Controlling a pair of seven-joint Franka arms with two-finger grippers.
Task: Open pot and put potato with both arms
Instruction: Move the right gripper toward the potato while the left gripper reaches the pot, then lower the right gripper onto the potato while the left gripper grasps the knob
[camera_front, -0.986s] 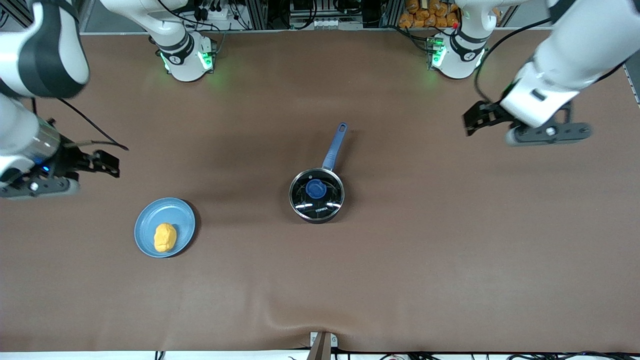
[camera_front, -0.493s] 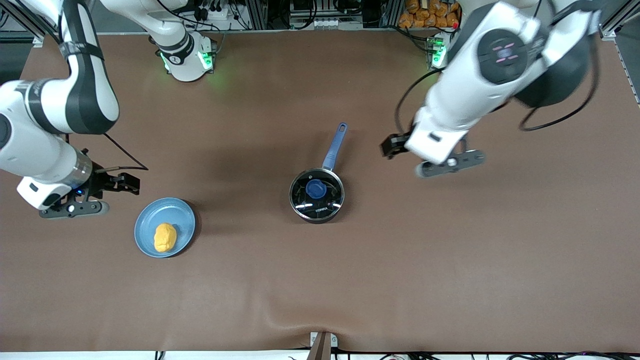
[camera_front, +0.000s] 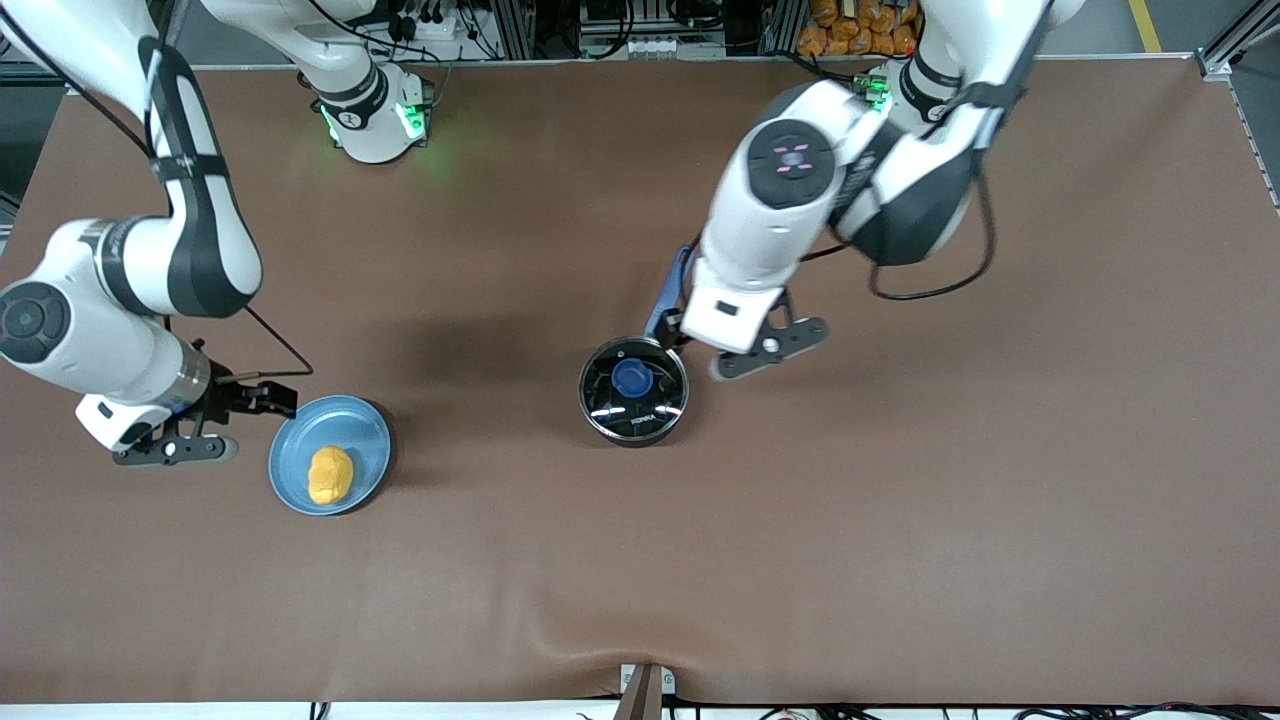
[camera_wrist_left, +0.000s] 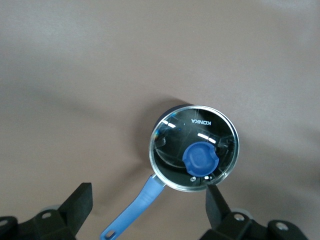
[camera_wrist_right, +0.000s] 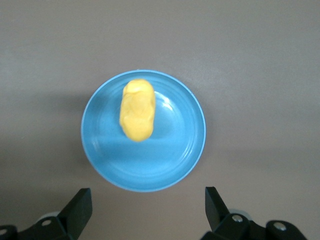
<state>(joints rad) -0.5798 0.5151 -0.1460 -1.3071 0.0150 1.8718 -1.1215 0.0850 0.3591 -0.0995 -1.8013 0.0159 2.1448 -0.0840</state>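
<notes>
Both arms have swung in toward the middle since a second ago: your left arm has come from its end of the table to the pot, and your right arm has closed in on the plate.

Your left gripper (camera_wrist_left: 147, 207) now hangs over the spot where the blue handle (camera_front: 668, 293) meets the pot (camera_front: 633, 390), its fingers (camera_wrist_left: 80, 202) spread wide and holding nothing. In the left wrist view you see one fingertip just beside the pot's rim and the handle running between the two fingers. You can see the glass lid (camera_wrist_left: 172, 145) sitting on the pot, its blue knob (camera_front: 632, 377) on top. The pot stands near the middle of the table (camera_front: 900, 520), with the handle pointing toward the robots' bases.

Your right gripper (camera_wrist_right: 147, 207) hovers beside the light-blue plate (camera_front: 355, 425), at the edge toward the right arm's end of the table, fingers wide apart and empty. The potato (camera_front: 329, 474) lies on the plate, a little off its centre, untouched. You will find the plate well apart from the pot, toward the right arm's end and slightly nearer to the front camera
</notes>
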